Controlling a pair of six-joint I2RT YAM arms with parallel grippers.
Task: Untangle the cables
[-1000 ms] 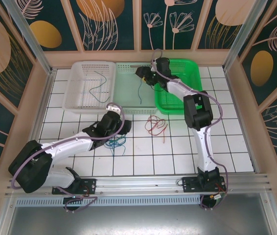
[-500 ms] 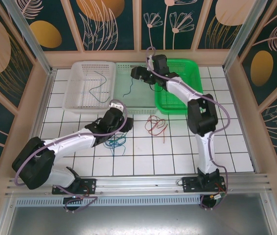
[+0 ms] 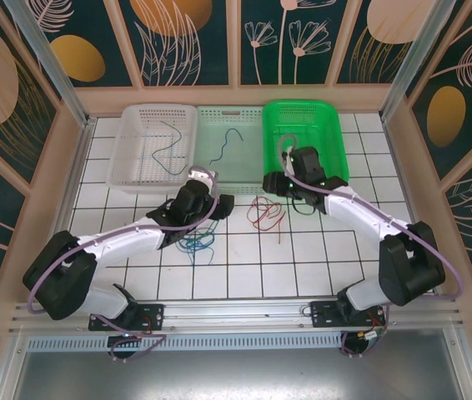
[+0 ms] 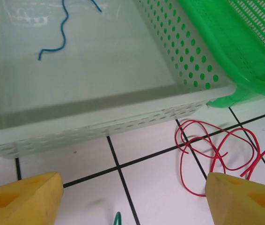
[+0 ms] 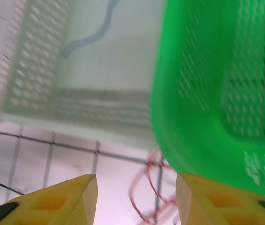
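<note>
Loops of thin red cable (image 4: 214,151) lie tangled on tiles (image 4: 151,187).

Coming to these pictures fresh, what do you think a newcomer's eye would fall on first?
The bright green basket at the back right of the tiled table stands out first, next to a pale tray holding one wavy blue cable. In front of them, a red cable lies in loose loops on the white tiles. A blue and green tangle lies further left.
</note>
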